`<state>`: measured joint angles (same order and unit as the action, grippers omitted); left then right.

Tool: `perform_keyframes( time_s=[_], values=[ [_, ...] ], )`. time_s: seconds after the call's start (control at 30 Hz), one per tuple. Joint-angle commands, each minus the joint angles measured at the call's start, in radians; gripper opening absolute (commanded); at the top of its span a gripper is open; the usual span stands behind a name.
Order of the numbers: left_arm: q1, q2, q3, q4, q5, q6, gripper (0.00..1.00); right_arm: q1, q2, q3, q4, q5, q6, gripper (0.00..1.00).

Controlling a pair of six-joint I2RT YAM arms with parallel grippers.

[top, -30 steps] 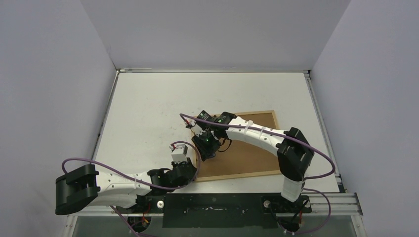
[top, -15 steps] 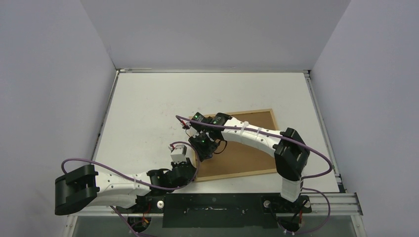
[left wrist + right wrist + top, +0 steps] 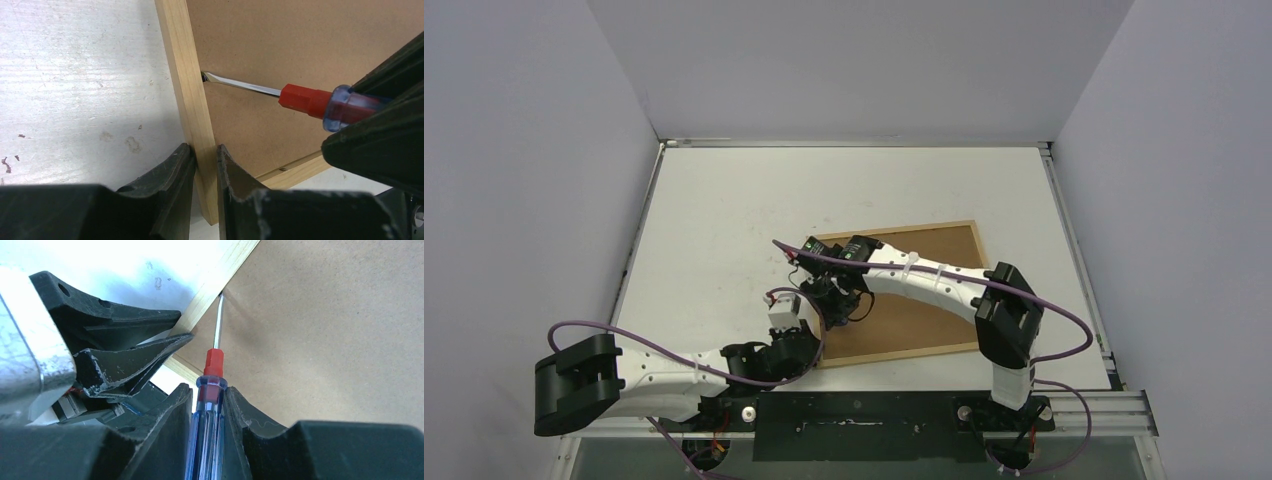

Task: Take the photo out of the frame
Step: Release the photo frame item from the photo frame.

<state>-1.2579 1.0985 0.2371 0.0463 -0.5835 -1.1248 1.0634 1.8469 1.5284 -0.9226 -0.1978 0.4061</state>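
The left claw (image 3: 205, 152) is drawn narrow, its two black fingers pinching one on each side the left rail of the thin, light wooden rectangular picture frame (image 3: 185, 75), toward that rail's near end. The near left corner of the frame sits just past the fingertips.

The right claw (image 3: 210, 400) is closed on the clear blue plastic handle of a flat-blade screwdriver (image 3: 214, 365) with a red collar and a slim steel shaft. The shaft points left, and its tip meets the seam where the flat brown fibreboard backing panel (image 3: 325, 330) butts against the same left rail, a little farther along than the left claw's hold. Whether the blade has slipped under the panel or only rests in the seam I cannot tell from these views.

The two claws are near each other, the right one reaching over the panel from the right.

The frame lies flat and back side up on the scuffed white counter (image 3: 75, 75), right of centre and toward the near edge, skewed so its right end sits farther back.
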Motion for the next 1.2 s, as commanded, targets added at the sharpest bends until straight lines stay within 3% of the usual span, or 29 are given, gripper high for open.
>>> perform_keyframes(
  time_s=[0.0,0.43,0.67,0.87,1.17],
  values=[
    [-0.009,0.046,-0.063,-0.154,0.124,-0.01,0.0,0.086,0.035,0.117,0.312,-0.135,0.051,0.0],
    [-0.011,0.048,-0.062,-0.158,0.122,-0.014,0.0,0.089,0.014,0.101,0.33,-0.087,0.074,0.0],
    [-0.011,0.022,-0.061,-0.18,0.114,-0.027,0.0,-0.018,-0.112,-0.063,0.38,-0.114,0.083,0.0],
    [-0.011,-0.016,-0.066,-0.212,0.104,-0.049,0.0,-0.114,-0.235,-0.256,0.479,-0.253,0.073,0.0],
    [-0.011,-0.037,-0.05,-0.266,0.097,-0.071,0.0,-0.175,-0.282,-0.357,0.493,-0.266,0.056,0.0]
  ],
)
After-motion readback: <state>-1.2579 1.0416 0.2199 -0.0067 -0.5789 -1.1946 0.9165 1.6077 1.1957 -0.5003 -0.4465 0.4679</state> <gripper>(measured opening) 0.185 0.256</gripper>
